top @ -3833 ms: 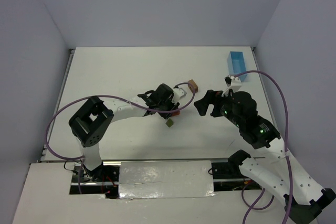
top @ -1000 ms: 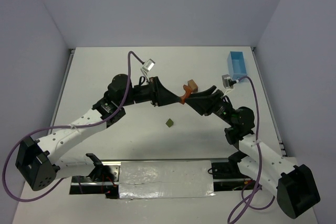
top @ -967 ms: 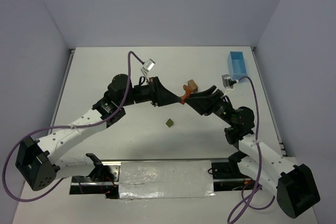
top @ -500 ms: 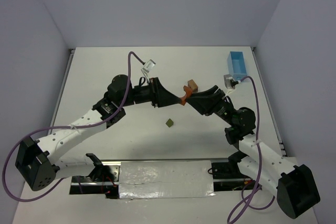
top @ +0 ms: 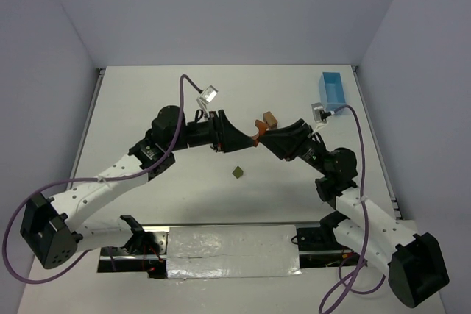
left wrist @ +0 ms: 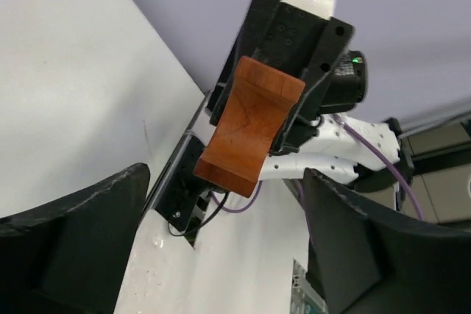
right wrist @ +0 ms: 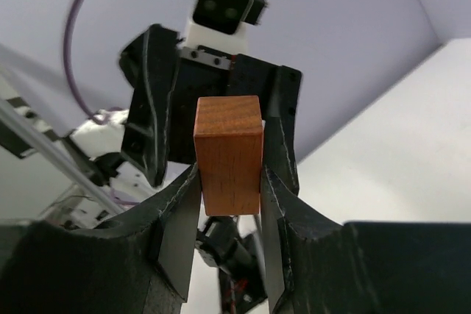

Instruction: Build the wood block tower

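Right wrist view: my right claw (right wrist: 228, 182) pinched narrow on orange block (right wrist: 228, 148), squeezing both its sides. Left claw (left wrist: 224, 172) dead ahead, spread wide, clear of block.

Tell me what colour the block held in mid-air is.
Reddish-orange wood; the block shows best in the right wrist view.

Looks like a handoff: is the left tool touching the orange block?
Apart. Left wrist view shows open space either side of the orange block, inside the left tool.
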Available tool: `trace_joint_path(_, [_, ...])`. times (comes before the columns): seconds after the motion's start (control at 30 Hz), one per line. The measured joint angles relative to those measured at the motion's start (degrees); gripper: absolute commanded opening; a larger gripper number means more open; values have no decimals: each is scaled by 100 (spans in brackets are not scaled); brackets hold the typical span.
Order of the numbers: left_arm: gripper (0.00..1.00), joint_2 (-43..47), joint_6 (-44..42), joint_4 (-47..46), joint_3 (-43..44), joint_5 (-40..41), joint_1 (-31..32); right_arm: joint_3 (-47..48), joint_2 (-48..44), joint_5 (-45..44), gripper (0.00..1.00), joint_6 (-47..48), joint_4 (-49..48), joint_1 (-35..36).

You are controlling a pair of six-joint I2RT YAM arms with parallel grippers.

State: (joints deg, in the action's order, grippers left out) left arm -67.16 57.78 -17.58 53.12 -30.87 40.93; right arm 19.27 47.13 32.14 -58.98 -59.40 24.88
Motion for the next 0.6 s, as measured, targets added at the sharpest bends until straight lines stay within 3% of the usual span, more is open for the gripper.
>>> trace_joint_path(0.1, [100, 103, -258, 743, 118, 514, 7, 321, -129, -46, 0, 389, 966, 0])
trace_joint_path(0.27, [99, 455, -695, 2957, 815, 2601, -9, 1958, 17, -682, 0, 1633, 3926, -11])
trace_joint_path(0.43, [100, 1703, -1003, 4516, 841, 4647, -116, 4127, 1248, -1681, 0, 3088, 6557, -68])
trace_joint_path(0.6, [99, 2361, -1893, 5337, 1049, 5622, -122, 5676, 2940, -2793, 0, 4218, 8461, -94])
